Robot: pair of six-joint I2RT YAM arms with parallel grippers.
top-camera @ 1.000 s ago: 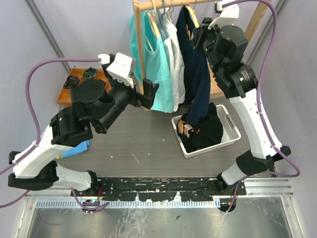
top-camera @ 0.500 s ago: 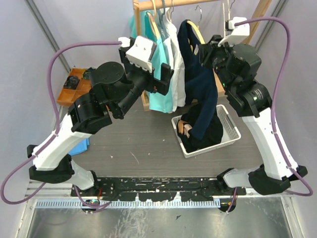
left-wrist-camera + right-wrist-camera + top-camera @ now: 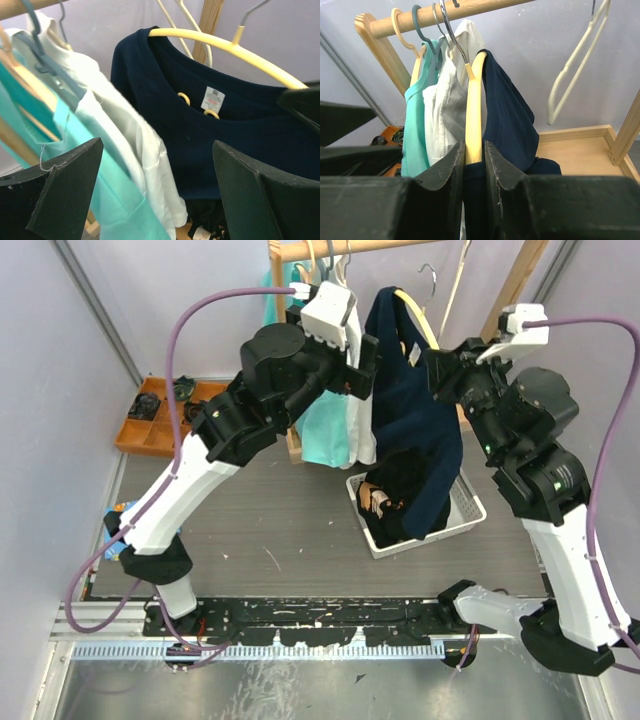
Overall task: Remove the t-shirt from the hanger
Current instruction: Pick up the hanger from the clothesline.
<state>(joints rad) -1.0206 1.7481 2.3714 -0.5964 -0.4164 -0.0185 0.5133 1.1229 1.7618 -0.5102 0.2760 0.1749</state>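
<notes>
Jaws of right gripper (image 3: 474, 150) pinch the yellow hanger (image 3: 474, 100), navy t-shirt (image 3: 235, 140) draped over it, hem down at the white basket (image 3: 470, 495) — left gripper (image 3: 160, 190) gapes wide near the collar (image 3: 200, 75), holding nothing.

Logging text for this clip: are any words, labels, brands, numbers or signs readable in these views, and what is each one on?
No text can be read in any view.
White neck label inside the collar of the navy t-shirt on the yellow hanger: dark and red print, too small and blurred to read.
Pale patch inside the white basket: may be print, too blurred to tell.
</notes>
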